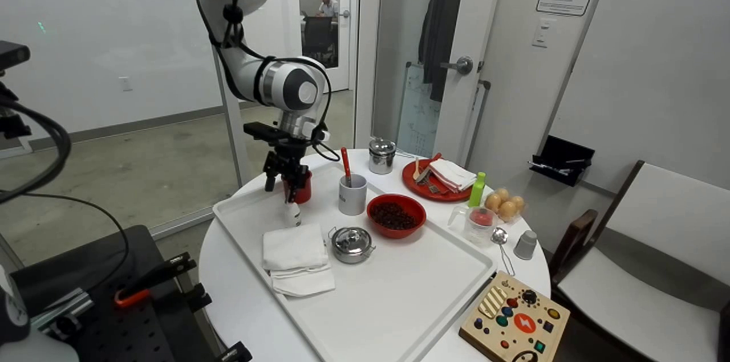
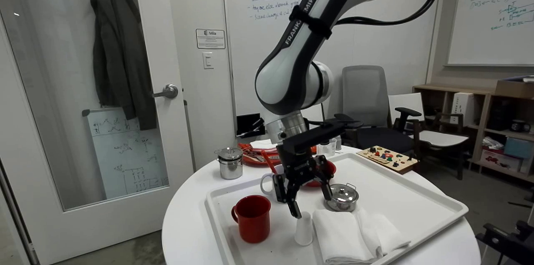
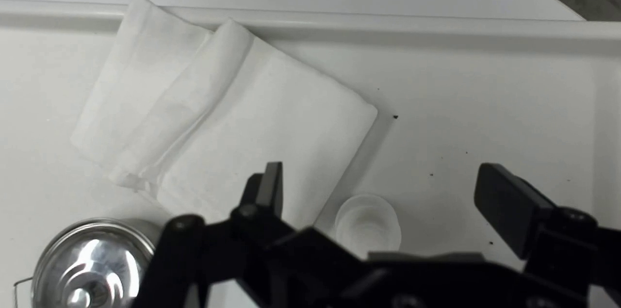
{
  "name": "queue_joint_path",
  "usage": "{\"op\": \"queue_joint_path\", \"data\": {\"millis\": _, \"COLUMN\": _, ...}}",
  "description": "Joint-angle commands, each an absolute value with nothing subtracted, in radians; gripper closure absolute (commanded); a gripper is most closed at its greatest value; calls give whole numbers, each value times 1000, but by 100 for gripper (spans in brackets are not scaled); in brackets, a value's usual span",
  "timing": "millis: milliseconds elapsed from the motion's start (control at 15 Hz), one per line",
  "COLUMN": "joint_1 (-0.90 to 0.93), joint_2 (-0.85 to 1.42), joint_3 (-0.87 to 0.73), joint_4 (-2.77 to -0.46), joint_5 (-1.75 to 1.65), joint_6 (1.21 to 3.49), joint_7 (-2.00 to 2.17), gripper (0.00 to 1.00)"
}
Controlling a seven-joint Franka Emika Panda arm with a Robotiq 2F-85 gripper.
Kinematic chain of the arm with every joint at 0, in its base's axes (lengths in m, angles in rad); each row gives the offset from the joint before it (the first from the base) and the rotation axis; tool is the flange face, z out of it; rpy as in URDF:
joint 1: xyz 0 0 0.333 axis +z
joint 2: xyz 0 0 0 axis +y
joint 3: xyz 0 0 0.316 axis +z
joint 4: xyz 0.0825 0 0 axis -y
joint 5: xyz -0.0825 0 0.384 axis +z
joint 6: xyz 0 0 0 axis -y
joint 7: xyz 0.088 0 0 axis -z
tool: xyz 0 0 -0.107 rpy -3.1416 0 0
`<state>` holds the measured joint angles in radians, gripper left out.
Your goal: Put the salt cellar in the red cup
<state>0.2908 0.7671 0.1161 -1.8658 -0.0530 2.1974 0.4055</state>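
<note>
- At left in an exterior view, the gripper [image 1: 279,191], jaws spread wide apart above the tray [image 1: 410,293]
- Just right, the salt cellar [image 1: 293,215], upright on the tray under the gripper; the wrist view shows it between the 2 fingers [image 3: 509,206]
- Beside it, a folded cloth [image 1: 296,253]
- Next the red cup [image 1: 304,190], upright, partly behind the gripper, apart from the salt cellar
- Then a mug [image 1: 352,199] holding a red-handled utensil [image 1: 345,162], and a lidded pot [image 1: 352,245]
- Farther right, a red bowl [image 1: 402,234]
- Far right, a button board [image 1: 516,319]
</note>
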Motion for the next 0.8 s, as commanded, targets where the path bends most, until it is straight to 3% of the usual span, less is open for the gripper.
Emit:
{"op": "queue_joint_path", "data": {"millis": 0, "joint_1": 304, "joint_2": 800, "joint_3": 100, "joint_4": -1834, "joint_5": -38, "joint_6": 2231, "joint_7": 379, "gripper": 0}}
{"op": "queue_joint_path", "data": {"millis": 733, "joint_1": 308, "joint_2": 897, "joint_3": 84, "joint_4": -1726, "joint_5": -35, "joint_6": 2208, "joint_7": 380, "gripper": 0}}
